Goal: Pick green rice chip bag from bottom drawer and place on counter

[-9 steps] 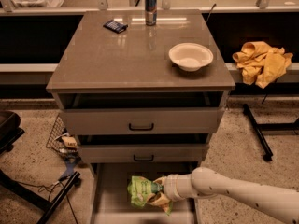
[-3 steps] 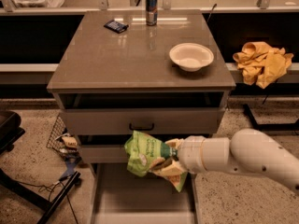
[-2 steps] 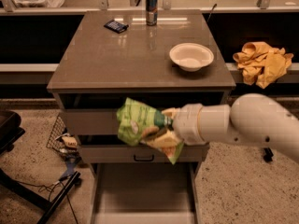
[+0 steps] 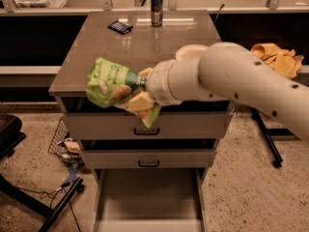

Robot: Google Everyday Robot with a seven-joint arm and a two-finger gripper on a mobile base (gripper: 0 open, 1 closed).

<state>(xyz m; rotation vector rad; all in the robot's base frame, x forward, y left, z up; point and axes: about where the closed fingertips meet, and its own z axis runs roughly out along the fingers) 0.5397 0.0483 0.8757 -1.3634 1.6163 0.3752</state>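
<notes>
White arm (image 4: 241,76) stretched level, pincer (image 4: 137,88) clamped on green rice chip bag (image 4: 107,82), at counter (image 4: 145,37) front edge

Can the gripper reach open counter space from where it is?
Probably yes: the gripper, shut on the bag, hovers at the counter's front edge; bowl and can sit farther back.

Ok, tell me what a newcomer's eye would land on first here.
The big white arm reaching in from the right, its gripper shut on the green rice chip bag. The bag is held in the air, seen against the front edge of the counter. Below, the bottom drawer stands pulled open.
</notes>
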